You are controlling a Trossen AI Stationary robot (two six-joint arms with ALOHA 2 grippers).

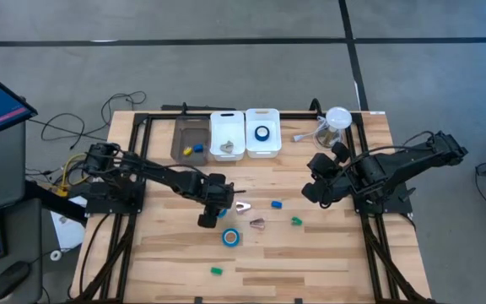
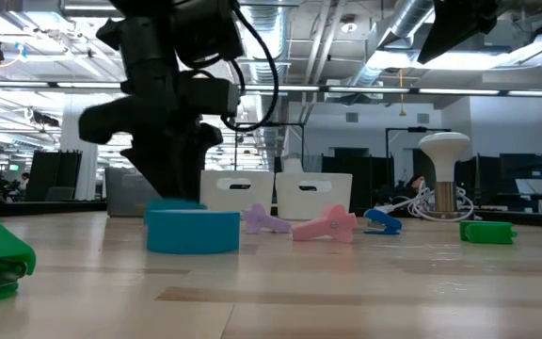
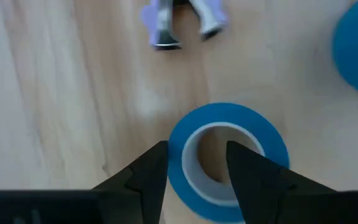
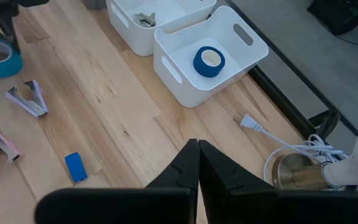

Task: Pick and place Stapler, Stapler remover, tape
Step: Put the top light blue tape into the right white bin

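Observation:
A blue tape roll (image 3: pixel 267 134) lies flat on the table, and my left gripper (image 3: pixel 196 149) stands open just over it, pointing steeply down. One finger is above the roll's pale hole, the other outside its wall. In the high view this gripper (image 1: pixel 210 216) hides most of that roll (image 1: pixel 224 211). A second tape roll (image 1: pixel 230 237) lies nearer the front edge. A lilac staple remover (image 1: pixel 241 205), a pink one (image 1: pixel 257 223) and a small blue stapler (image 1: pixel 276 203) lie to the right. My right gripper (image 4: pixel 197 146) hangs shut above the table's right side.
At the far edge stand a dark bin (image 1: pixel 190 139) with small blocks, a white bin (image 1: pixel 227 135) with a staple remover, and a white bin (image 1: pixel 262 145) with a tape roll (image 4: pixel 208 61). Green staplers (image 1: pixel 216 271) (image 1: pixel 296 221) lie loose. A white lamp (image 1: pixel 337 118) stands far right.

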